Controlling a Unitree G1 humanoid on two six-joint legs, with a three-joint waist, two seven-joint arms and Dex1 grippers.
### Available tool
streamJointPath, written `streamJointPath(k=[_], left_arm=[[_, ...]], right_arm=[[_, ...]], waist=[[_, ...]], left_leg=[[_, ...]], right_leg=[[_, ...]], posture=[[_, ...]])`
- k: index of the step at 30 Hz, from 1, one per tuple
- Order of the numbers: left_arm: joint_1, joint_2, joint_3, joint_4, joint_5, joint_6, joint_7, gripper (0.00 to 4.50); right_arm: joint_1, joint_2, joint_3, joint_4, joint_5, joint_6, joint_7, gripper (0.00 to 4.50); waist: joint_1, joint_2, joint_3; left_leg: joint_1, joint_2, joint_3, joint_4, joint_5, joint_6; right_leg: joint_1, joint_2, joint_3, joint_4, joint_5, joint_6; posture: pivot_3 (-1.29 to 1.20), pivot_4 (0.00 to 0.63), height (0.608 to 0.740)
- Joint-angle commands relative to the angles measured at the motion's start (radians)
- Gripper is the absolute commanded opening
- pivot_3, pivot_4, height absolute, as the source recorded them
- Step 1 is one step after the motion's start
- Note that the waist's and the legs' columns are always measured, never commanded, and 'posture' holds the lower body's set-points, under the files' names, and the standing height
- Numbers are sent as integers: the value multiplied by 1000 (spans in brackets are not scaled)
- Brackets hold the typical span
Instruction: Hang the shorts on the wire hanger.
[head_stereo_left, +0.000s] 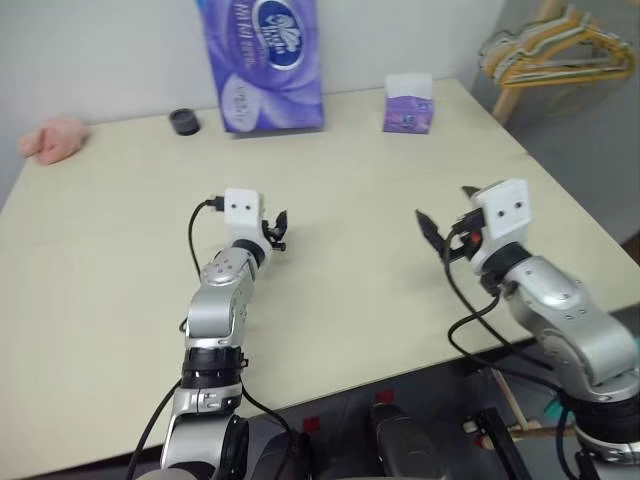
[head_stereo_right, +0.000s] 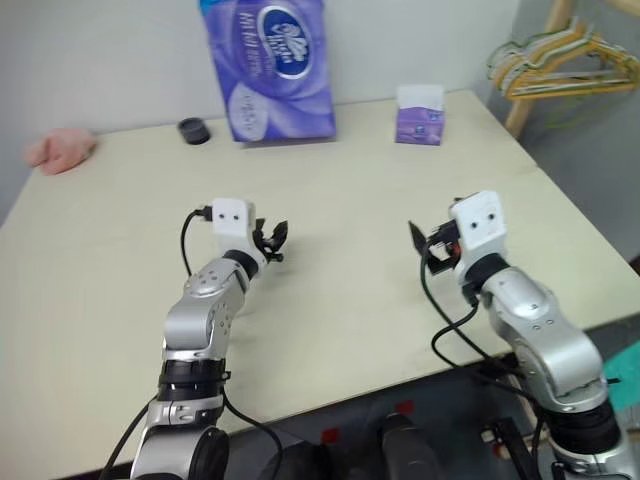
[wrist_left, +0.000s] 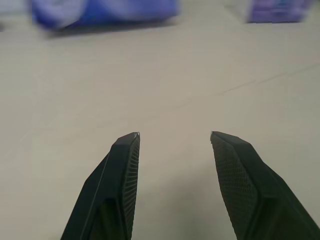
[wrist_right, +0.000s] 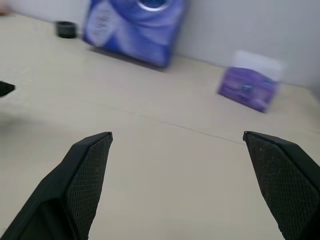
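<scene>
Left eye view: both arms reach over a pale beige table (head_stereo_left: 330, 180). Left gripper (head_stereo_left: 279, 229), fingers parted and empty, hovers above the table's middle; right gripper (head_stereo_left: 440, 232), fingers spread wide and empty, hovers near the right edge. At the far side stand a large purple tissue pack (head_stereo_left: 268, 62), a small purple tissue box (head_stereo_left: 408, 104) and a small black round cap (head_stereo_left: 184, 122); a pink fluffy cloth (head_stereo_left: 54, 139) lies at far left. A bunch of pale green and yellow hangers (head_stereo_left: 560, 50) hangs beyond the table. Shorts and wire hanger: whereabouts cannot be told.
</scene>
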Motion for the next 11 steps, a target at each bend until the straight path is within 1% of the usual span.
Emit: streamJointPath(k=[1, 3, 6, 8, 11], left_arm=[[52, -5, 8, -80, 22, -9, 64, 2386], [80, -3, 11, -90, 7, -22, 60, 2386], [144, 0, 28, -98, -7, -58, 61, 2386], [159, -6, 34, -97, -17, -79, 70, 2386], [178, 9, 20, -95, -22, -121, 47, 2386]], right_arm=[[18, 49, 4, 83, -80, -118, 17, 4462], [30, 81, -2, 128, -105, -157, 24, 4462], [75, 162, -30, 230, -133, -241, -1, 4462], [85, 207, -57, 279, -140, -274, -19, 4462], [79, 238, -60, 328, -162, -310, -5, 4462]], waist=[[31, -3, -3], [63, -5, -5], [92, -10, -17], [106, -11, -21], [120, -11, -21]], left_leg=[[0, 0, 0, 0, 0, -1], [-1, -1, 0, 0, 1, -1], [-2, -1, 0, -1, 2, -3], [-2, -1, 0, -2, 2, -4], [-2, -1, 1, -2, 3, -2]], right_leg=[[-1, -1, 0, 0, 0, -1], [-1, -2, -2, 0, 1, -1], [-4, -3, -3, 0, 2, -3], [-5, -3, -3, 0, 2, -4], [-4, -3, -3, 0, 6, -8]], posture=[[-92, 128, 740], [-55, 118, 740], [-14, 109, 740], [11, 107, 740], [31, 110, 740]])
